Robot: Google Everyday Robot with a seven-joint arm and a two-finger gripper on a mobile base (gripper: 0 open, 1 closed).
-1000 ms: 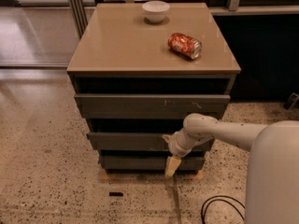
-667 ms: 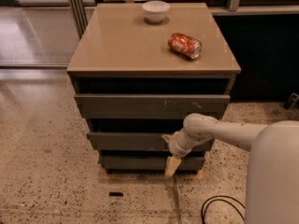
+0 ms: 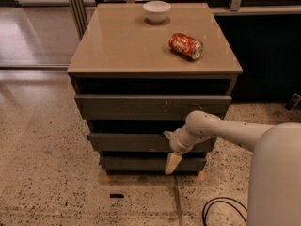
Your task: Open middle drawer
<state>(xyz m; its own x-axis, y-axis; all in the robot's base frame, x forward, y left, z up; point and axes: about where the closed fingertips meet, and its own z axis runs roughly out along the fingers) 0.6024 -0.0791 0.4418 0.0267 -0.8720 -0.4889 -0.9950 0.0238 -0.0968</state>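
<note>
The middle drawer [image 3: 127, 141] is the second dark grey-brown front of the cabinet [image 3: 117, 46], below the taller top front [image 3: 141, 106] with white scratch marks and above the lowest front [image 3: 141, 164]. Its front stands only slightly out from the cabinet body. My gripper [image 3: 170, 150] is at the end of the white arm [image 3: 225, 131] that reaches in from the right. It sits against the right half of the middle drawer's front, overlapping its lower edge and the gap above the lowest front.
A white bowl [image 3: 156, 9] and a red soda can [image 3: 186, 45] lying on its side rest on the cabinet top. A black cable [image 3: 221, 211] loops on the speckled floor at the lower right. A small dark object [image 3: 116, 195] lies on the floor in front of the cabinet.
</note>
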